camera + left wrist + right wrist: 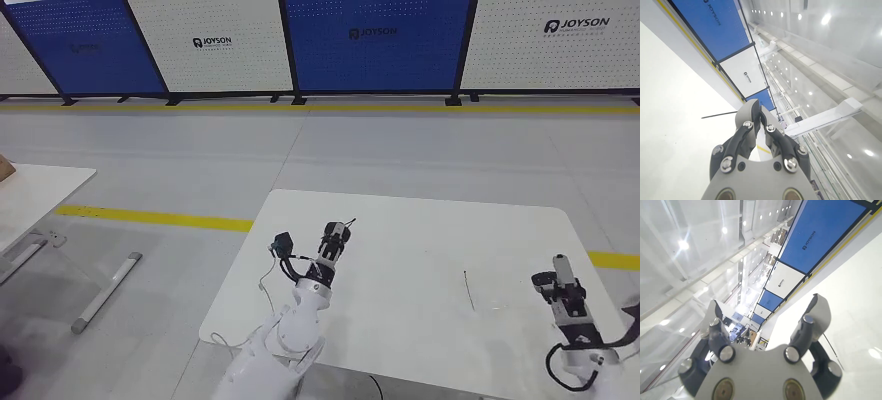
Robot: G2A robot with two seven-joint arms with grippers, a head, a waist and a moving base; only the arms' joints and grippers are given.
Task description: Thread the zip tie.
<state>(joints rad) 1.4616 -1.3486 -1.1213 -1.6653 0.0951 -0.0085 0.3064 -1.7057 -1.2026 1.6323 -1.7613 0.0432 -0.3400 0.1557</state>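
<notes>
Black zip tie (719,115) in left jaws (panels (375,45) lettered).

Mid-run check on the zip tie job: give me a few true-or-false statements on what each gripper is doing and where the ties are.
1. The left gripper is shut on a black zip tie. True.
2. The right gripper is shut as well. False: it is open and holds nothing.
3. A second zip tie lies flat on the table between the arms. True.
4. The two grippers touch each other. False: they are well apart, towards opposite sides of the table.
</notes>
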